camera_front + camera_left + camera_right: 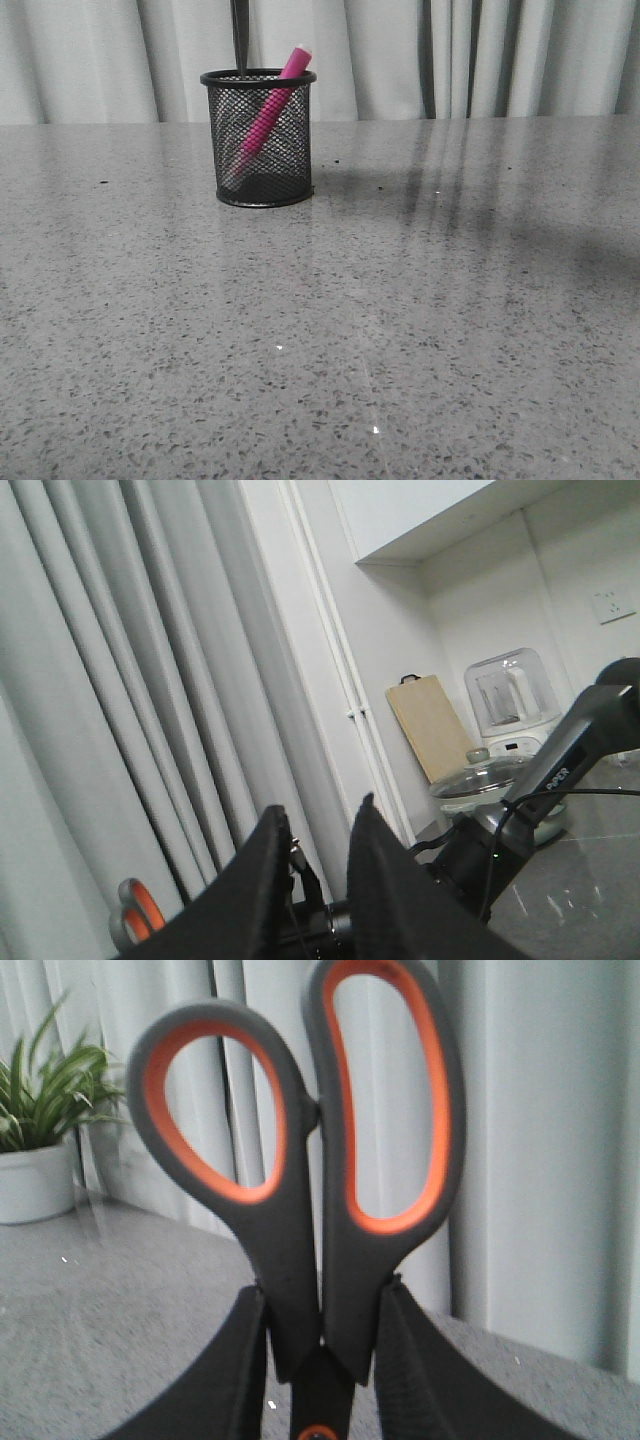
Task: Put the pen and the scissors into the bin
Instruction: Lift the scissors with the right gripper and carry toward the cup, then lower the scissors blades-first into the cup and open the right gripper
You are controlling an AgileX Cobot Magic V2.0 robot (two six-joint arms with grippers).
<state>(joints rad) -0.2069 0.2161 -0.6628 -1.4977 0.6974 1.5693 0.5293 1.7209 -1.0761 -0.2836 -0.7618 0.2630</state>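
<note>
1. the left claw (pixel 318 865) points up toward the curtain (pixel 120 680) and away from the counter; its two dark fingers stand a narrow gap apart with nothing between them. it is out of the work, and i judge it should stay there.
2. the bin (pixel 259 138) stands upright toward the far left of the counter (pixel 400 330), with the pen (pixel 266 112) already inside, leaning so its top pokes over the right side of the rim.
3. the scissors (pixel 305 1170) hang upright in the right claw (pixel 318 1360), loops up, fingers pinched on the handles just above the orange pivot. in the front view the blade (pixel 239 35) comes straight down to the rim, left of the pen.
4. to do it well, i judge: keep the blade vertical, lower until the tip is well inside the mesh, then release; stay on the side the pen leaves free.
5. bare counter lies all round the bin, mostly to its right; the nearest edge is the rim itself, and a sideways nudge could tip the light cup.
</note>
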